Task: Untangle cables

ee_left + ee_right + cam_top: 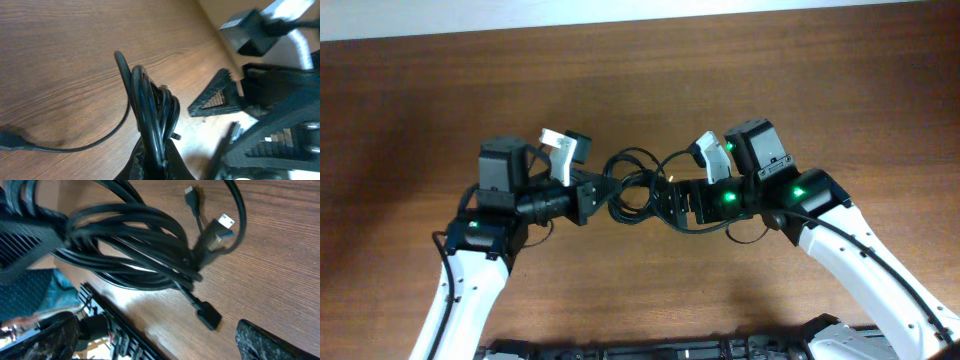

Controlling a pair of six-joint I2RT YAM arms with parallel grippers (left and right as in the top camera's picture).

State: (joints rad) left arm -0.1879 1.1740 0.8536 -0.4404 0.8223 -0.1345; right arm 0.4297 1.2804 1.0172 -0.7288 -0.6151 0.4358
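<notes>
Here, the left gripper (600,190) is clamped on the cables (632,185). In its wrist view the black strands rise from between its closed fingers, stacked edge-on. The bundle hangs between the two arms over the middle of the bench (420,90), about as far from the left edge as from the right. One loose strand trails on the wood to a plug (7,140).

I judge the cords light and limp. They will sag and follow any pull, and the smooth jackets may slip through a loose pinch. Hauling on the whole mass would likely tighten the knot. The better hold looks like a single cord just behind its plug, where the moulded end gives the fingers a stop.

From above, the coil's long axis runs left to right, from one gripper to the other, with its loops arching toward the far edge. In the right wrist view the strands sweep as one band. Three ends fan out past it: a small plug (191,192), a pale-tipped plug (225,222) and a black plug (209,316). They all point different ways.

The right gripper (665,200) sits just beside the bundle with its fingers apart, holding nothing.
</notes>
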